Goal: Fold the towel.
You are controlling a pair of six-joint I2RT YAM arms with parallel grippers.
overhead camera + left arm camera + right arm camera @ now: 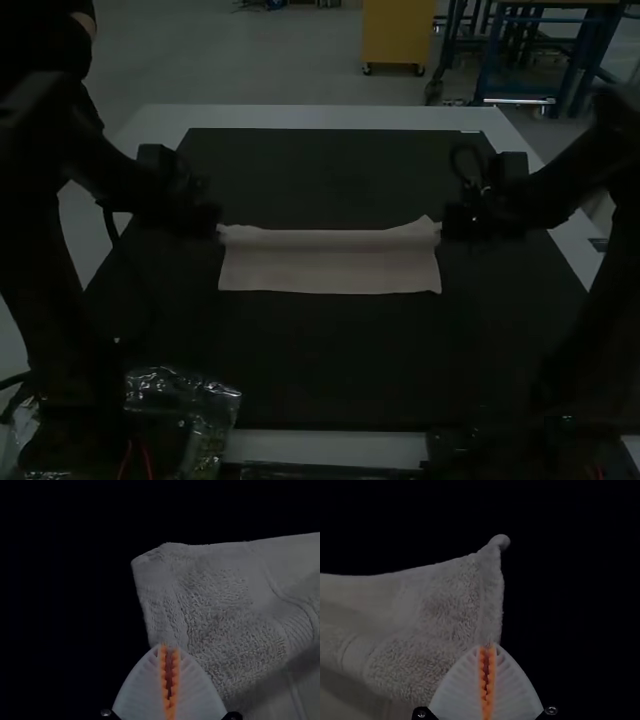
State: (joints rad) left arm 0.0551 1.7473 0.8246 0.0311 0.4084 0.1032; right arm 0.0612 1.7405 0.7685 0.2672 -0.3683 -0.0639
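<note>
The pale towel [330, 265] lies across the middle of the dark mat as a wide, short strip, its far edge lifted at both ends. My left gripper [218, 228] is at its left end and my right gripper [442, 230] at its right end. In the left wrist view the gripper [169, 647] is closed on the edge of the towel [220, 595], near a corner. In the right wrist view the gripper [487, 647] is likewise pinched on the towel's edge, below a pointed corner of the towel [445, 595].
A dark mat [330, 370] covers most of the white table [300, 115]. Clear plastic bags [185, 385] lie by the left arm's base at the near left. Both arms reach in over the mat's sides.
</note>
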